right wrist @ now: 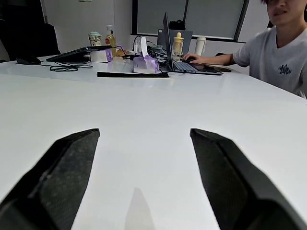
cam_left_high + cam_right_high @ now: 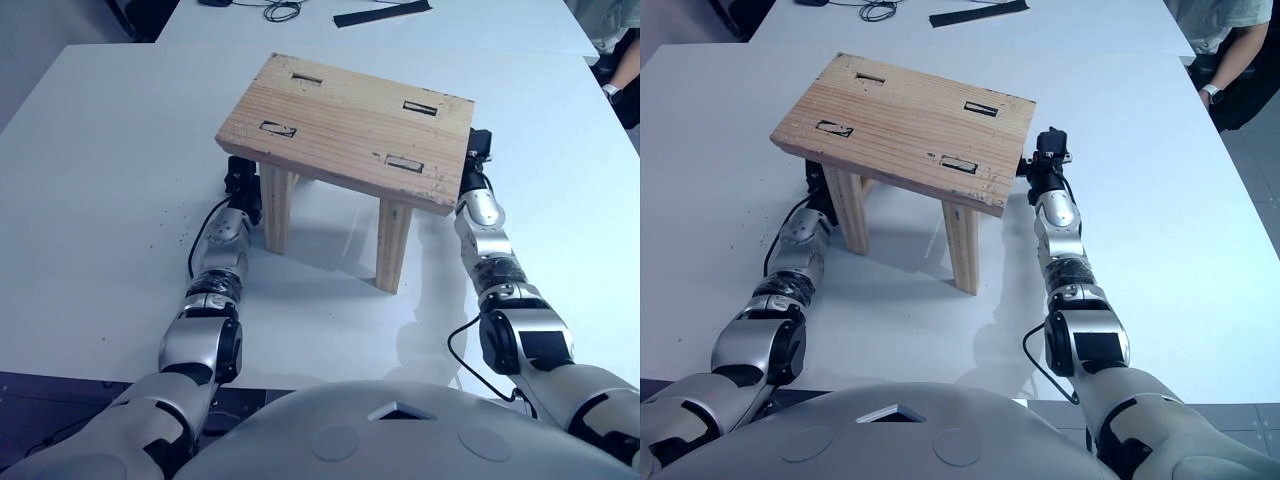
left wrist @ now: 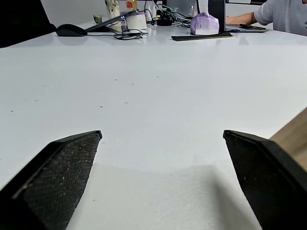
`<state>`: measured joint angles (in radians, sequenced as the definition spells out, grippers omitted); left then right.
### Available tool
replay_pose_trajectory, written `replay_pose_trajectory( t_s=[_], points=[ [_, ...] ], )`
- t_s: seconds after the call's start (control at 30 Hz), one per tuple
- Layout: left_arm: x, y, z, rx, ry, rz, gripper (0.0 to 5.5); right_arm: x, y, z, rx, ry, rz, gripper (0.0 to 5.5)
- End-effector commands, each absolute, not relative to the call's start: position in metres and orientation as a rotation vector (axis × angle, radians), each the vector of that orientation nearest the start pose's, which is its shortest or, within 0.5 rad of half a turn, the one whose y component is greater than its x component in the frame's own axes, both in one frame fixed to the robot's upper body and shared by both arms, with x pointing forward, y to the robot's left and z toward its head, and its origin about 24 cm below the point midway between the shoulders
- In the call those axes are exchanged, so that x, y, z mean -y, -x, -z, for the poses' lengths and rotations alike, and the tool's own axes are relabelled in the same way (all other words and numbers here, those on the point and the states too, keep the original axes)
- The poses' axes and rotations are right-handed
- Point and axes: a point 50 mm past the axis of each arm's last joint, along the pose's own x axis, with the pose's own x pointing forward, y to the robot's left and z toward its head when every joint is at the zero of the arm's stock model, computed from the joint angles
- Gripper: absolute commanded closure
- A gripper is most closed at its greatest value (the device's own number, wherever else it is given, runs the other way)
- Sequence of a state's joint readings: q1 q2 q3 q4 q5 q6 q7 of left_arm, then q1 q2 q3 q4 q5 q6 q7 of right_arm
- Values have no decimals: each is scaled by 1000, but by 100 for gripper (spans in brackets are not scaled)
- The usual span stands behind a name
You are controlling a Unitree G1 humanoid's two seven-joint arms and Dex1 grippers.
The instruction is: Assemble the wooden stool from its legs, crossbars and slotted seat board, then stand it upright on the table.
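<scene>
One stool [image 2: 345, 125] upright on desk [image 2: 120, 150]; four seat slots [image 2: 421, 108], two legs [image 2: 393, 245] visible. Left jaws, right jaws: spread, empty.

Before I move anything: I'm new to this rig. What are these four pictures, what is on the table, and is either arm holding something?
The two wide pictures come from a camera on the robot's head, looking down over its two arms. The other two come from a camera on each wrist, and the dark wedges in them are that gripper's two fingers. The wooden stool stands assembled and upright on the white table. The left gripper sits by the stool's left side and the right gripper by its right. Both are open and hold nothing.
</scene>
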<state>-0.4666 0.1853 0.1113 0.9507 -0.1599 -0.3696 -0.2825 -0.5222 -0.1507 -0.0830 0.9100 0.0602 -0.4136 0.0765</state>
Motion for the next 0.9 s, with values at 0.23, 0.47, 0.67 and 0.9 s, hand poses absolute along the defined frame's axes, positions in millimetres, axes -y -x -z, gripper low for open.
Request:
replay_pose_trajectory(
  t_s=[0.23,0.47,0.67,0.9],
  points=[
    [-189,-331,-22,6,64,119,80,169,-329,-20,52,102,-29,198],
    [-192,-334,-27,26,68,79,80,159,-318,-13,59,81,-42,198],
    [-204,-340,-33,15,41,54,80,153,-307,-4,38,82,-39,198],
    [-213,-347,-47,65,44,49,80,142,-300,-5,55,61,-27,198]
  ],
)
